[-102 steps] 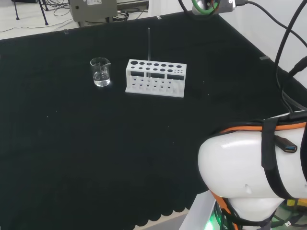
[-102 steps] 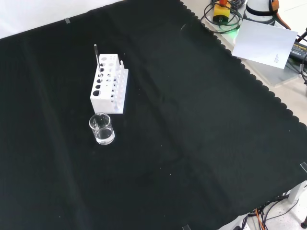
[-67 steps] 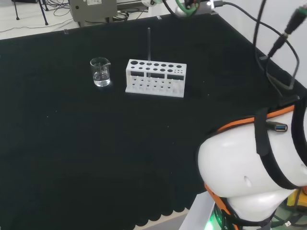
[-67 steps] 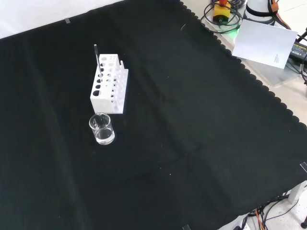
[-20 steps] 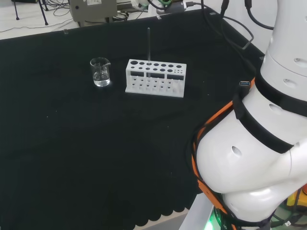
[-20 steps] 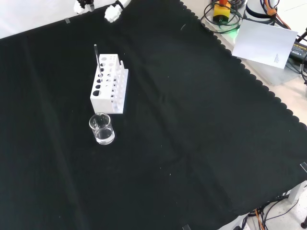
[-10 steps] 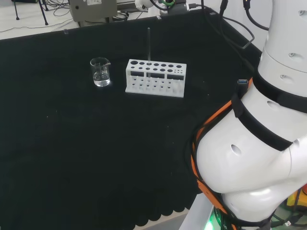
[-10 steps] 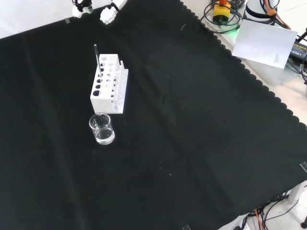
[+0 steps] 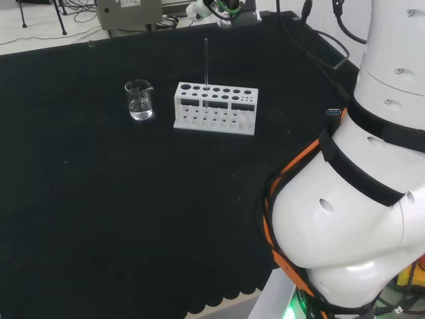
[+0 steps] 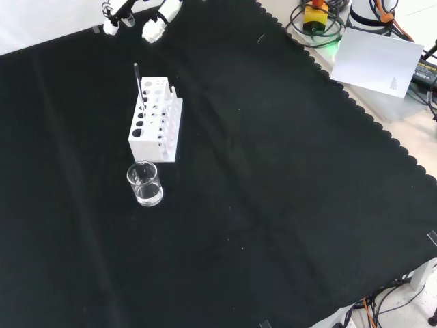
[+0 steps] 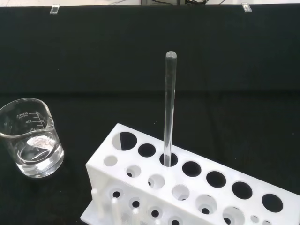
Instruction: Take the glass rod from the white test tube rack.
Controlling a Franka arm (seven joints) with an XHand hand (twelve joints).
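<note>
My hand [image 10: 151, 19] is up near the far edge of the cloth, fingers apart, holding nothing. The rod [image 11: 168, 108] stands straight up in a hole of the rack [image 10: 156, 120]. I haven't grabbed it yet, so everything is left to do.

In the front view the hand [image 10: 153, 19] enters at the top edge, its black fingers [image 10: 113, 20] with white tips spread apart, reaching downward and holding nothing. In the head view the arm's big white links [image 9: 352, 219] rise at the right.
</note>
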